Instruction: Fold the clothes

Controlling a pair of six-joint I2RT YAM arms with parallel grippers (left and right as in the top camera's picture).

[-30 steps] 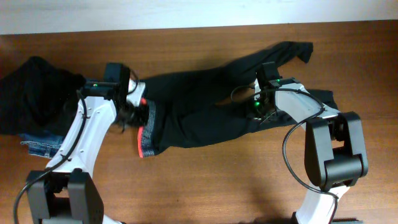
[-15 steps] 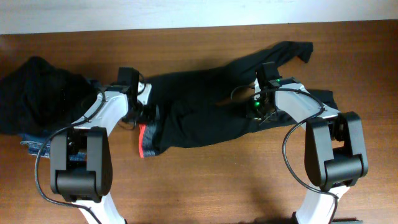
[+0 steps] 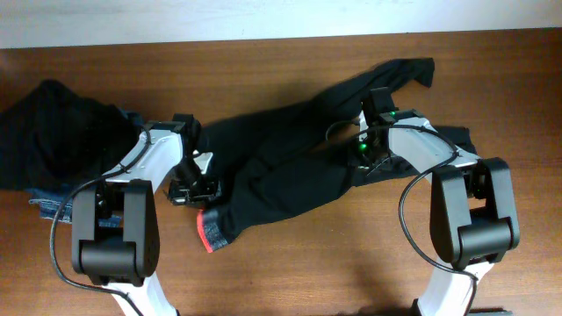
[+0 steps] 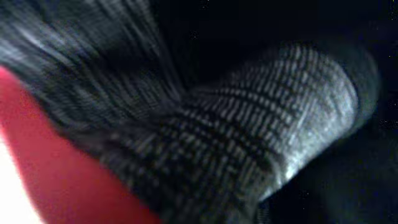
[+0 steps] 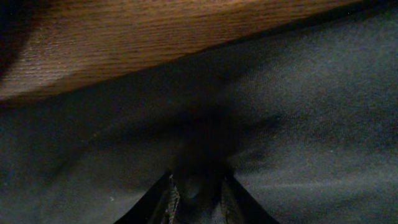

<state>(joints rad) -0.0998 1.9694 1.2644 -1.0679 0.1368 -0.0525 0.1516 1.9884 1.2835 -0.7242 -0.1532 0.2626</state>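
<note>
The clothes (image 3: 299, 167), black trousers, lie stretched across the middle of the table, one leg running to the back right. Their red and grey waistband (image 3: 211, 233) points toward the front left. My left gripper (image 3: 198, 189) sits at that waistband end, shut on the clothes. Its wrist view is filled by ribbed grey waistband (image 4: 249, 143) with a red strip (image 4: 56, 174), and its own fingers are hidden. My right gripper (image 3: 367, 149) is down on the leg part. In the right wrist view black cloth (image 5: 311, 124) is bunched between the right gripper's (image 5: 198, 199) fingers.
A bunched plain black garment (image 3: 53, 132) lies at the far left on top of blue denim jeans (image 3: 57, 206). The bare wooden table (image 3: 307, 263) runs along the front, and its wood (image 5: 155, 37) shows just behind the right gripper.
My left gripper has shut on the waistband end and drawn it toward the front of the table, and the cloth has creased along with it. The right gripper has stayed in place.
</note>
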